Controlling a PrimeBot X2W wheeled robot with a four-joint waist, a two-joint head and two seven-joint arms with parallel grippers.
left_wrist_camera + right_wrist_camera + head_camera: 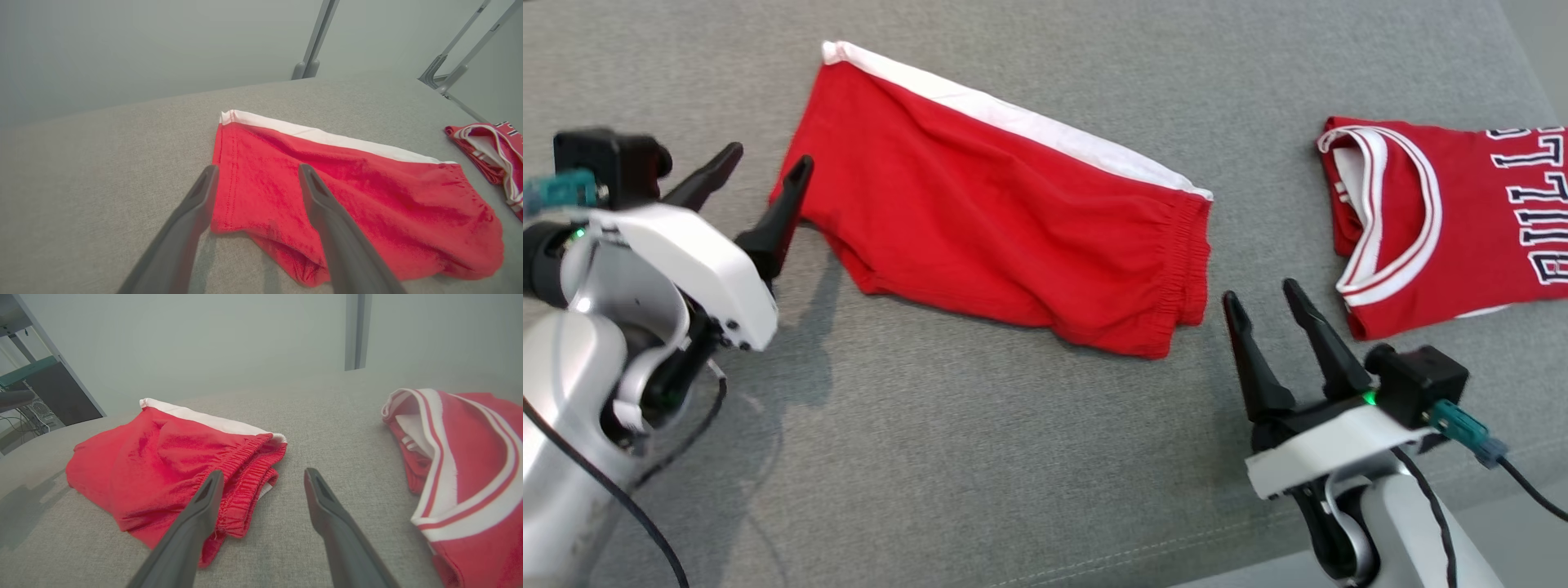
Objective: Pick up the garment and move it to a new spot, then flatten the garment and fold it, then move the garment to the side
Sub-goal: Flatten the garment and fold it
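Observation:
The garment (1005,204) is a pair of red shorts with a white side stripe, folded lengthwise and lying flat on the grey cushion. Its elastic waistband points right, its hem left. My left gripper (768,167) hovers open at the hem's lower left corner, one fingertip just over the cloth edge. In the left wrist view the shorts (347,196) spread beyond my open left gripper (257,171). My right gripper (1262,292) stands open just right of the waistband, holding nothing. The right wrist view shows the waistband (245,473) close to my right gripper (261,475).
A red basketball jersey (1445,220) with white trim and dark lettering lies at the right, close to my right gripper; it appears again as the jersey (461,465) in the right wrist view. The grey cushion (980,457) has a front edge near the bottom right. Metal legs (312,49) stand beyond it.

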